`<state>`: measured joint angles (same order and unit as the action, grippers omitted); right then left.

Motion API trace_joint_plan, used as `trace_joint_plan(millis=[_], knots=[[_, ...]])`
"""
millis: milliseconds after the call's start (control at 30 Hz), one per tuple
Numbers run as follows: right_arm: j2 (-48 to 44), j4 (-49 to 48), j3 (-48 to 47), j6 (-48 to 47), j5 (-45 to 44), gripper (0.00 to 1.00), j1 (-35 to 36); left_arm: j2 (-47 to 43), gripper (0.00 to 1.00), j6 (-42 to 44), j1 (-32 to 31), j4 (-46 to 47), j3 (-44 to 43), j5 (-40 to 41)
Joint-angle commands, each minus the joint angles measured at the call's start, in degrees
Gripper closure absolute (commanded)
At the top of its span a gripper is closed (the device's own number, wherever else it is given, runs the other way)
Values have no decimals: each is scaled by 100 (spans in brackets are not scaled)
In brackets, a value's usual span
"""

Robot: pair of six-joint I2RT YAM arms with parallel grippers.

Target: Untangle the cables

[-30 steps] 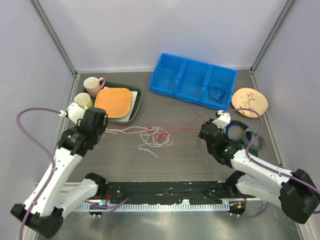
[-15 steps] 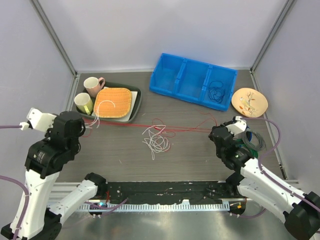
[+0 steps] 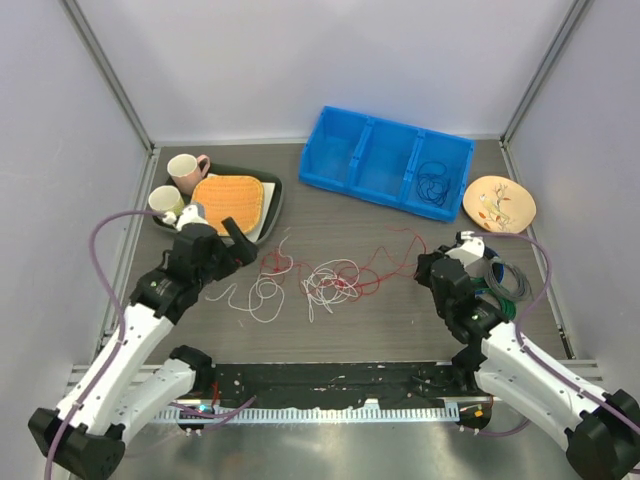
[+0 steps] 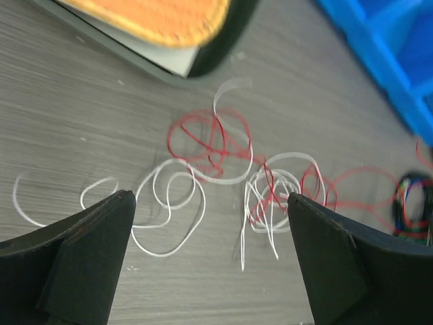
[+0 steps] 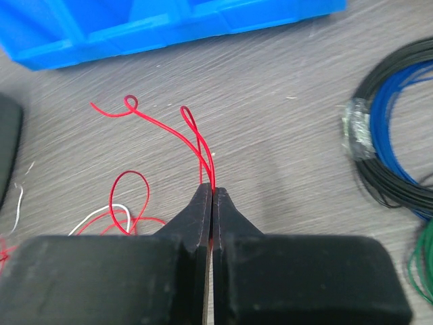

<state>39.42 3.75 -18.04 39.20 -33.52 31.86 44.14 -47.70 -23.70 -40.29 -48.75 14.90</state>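
Observation:
The cables, thin red and white wires [image 3: 322, 281], lie in loose loops at the table's middle, with separate white loops [image 3: 262, 293] to their left. My left gripper [image 3: 243, 250] hovers over those loops, open and holding nothing. In the left wrist view my left gripper [image 4: 208, 198] frames a white loop [image 4: 201, 206] and the red-white tangle [image 4: 274, 193]. My right gripper [image 3: 426, 268] is shut on a red cable end [image 5: 203, 152], which sticks out past its tips [image 5: 212, 191]. A dark cable [image 3: 432, 185] lies in the blue bin.
A blue divided bin [image 3: 380, 160] stands at the back. A dark tray [image 3: 272, 200] with an orange mat [image 3: 228, 203] and two cups [image 3: 186, 171] sits back left. A patterned plate [image 3: 499, 203] and a coil of blue, black and green wire [image 3: 497, 272] are at the right.
My left gripper has opened and let go of the cable, and swung back right toward the middle. The red cable, taut before, now lies slack in loops. The right gripper stays shut.

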Motion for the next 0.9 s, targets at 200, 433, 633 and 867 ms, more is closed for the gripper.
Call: trace_joint_plan(millis=[200, 433, 633, 867], knots=[[356, -1131, -32, -325, 908, 99, -13, 1726, 0, 297, -1134, 1849, 42, -1629], [593, -1087, -94, -238, 917, 99, -13, 3352, 0, 428, -2418, 2500, -406, -1543], [497, -841, -138, -193, 750, 99, -13, 4479, 2, 762, -3008, 2413, -916, -1305], [303, -656, -112, -167, 557, 99, -22, 5341, 12, 552, -3087, 2237, -1180, -1200]])
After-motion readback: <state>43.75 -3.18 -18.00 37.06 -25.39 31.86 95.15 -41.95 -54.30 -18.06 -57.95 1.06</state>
